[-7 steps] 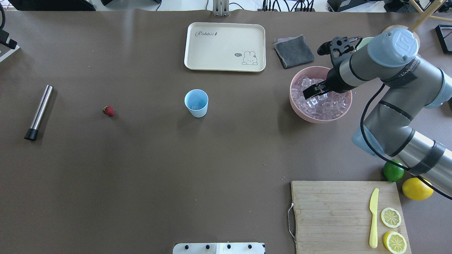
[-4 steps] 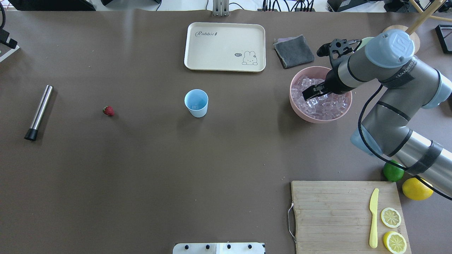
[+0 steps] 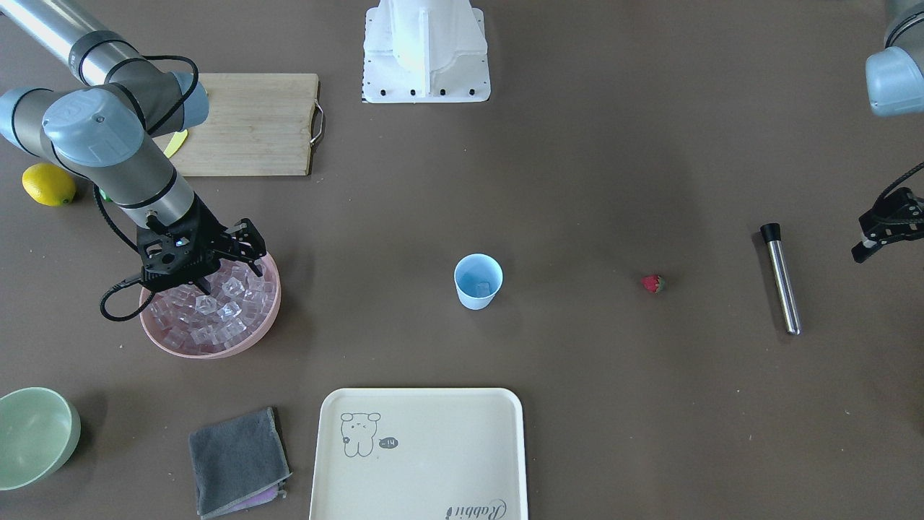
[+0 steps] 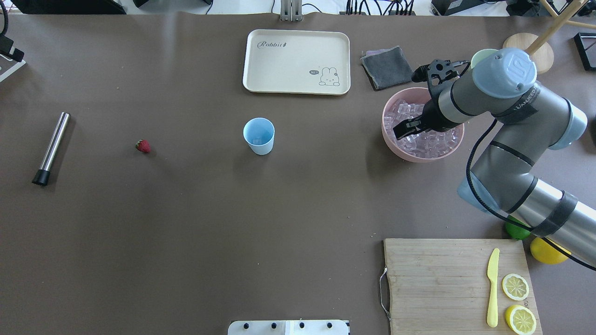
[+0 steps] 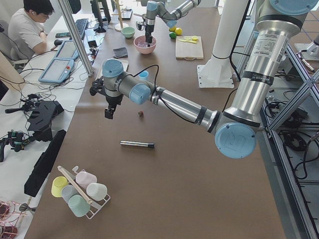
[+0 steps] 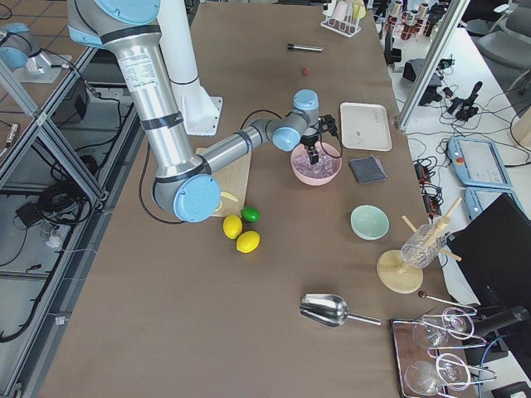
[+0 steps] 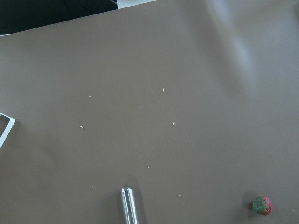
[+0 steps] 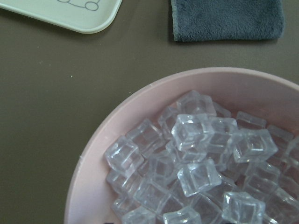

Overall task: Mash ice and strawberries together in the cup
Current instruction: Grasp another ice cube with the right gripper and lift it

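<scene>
A brown mat covers the long table (image 4: 186, 232), its surface dotted with a few pale crumbs in the left wrist view. Going by the front view, the left gripper (image 3: 870, 245) hangs above the table's left end, outside the steel muddler (image 4: 52, 148), and no view shows clearly whether its fingers are parted or together. The muddler lies flat with its black cap toward the robot. To its right the strawberry (image 4: 143, 146) lies alone on the mat, well apart from everything else. The light blue cup (image 4: 259, 136) stands upright near the table's middle, with something pale and glassy at its bottom. Beyond it, toward the far edge, lies a cream tray (image 4: 296, 61) printed with a rabbit, and right of that a folded grey cloth (image 4: 387, 67). Next comes the pink bowl (image 4: 390, 139), heaped with ice (image 4: 433, 142). The right gripper (image 4: 401, 131) is low over the cubes at the bowl's left part; it is open and holds nothing. Nearer the robot a wooden cutting board (image 4: 442, 279) carries a yellow knife (image 4: 492, 287) and two lemon halves (image 4: 515, 286), with a lime (image 6: 250, 214) and two whole lemons (image 6: 241, 234) beside it. Off the far edge a person (image 5: 27, 27) sits at a cluttered desk.
</scene>
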